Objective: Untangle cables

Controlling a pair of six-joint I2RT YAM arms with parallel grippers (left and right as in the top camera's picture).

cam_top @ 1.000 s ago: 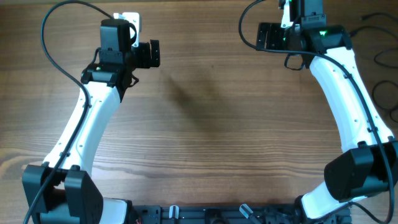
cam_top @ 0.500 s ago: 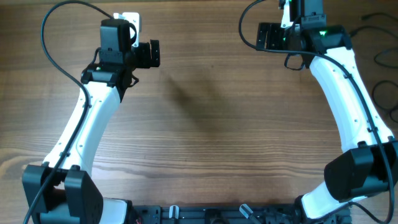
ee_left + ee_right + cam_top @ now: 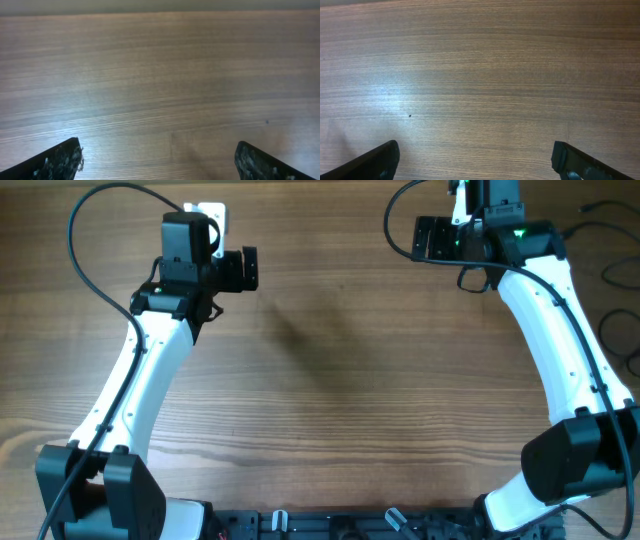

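Note:
Thin black cables (image 3: 612, 268) loop on the wood at the far right edge of the overhead view, partly cut off by the frame and behind the right arm. My left gripper (image 3: 250, 268) is at the back left, pointing down and to the back. My right gripper (image 3: 420, 238) is at the back right, pointing down and to the back, well away from the cables. In the left wrist view the left gripper (image 3: 160, 161) is open, its fingertips (image 3: 64, 159) wide apart over bare wood. The right gripper (image 3: 475, 161) is likewise open with only wood grain between its fingertips (image 3: 572, 161).
The wooden table (image 3: 330, 380) lies between the two white arms. Thick black arm wires (image 3: 395, 225) arch over the left arm (image 3: 85, 240) and by the right wrist. A black rail (image 3: 340, 525) runs along the front edge.

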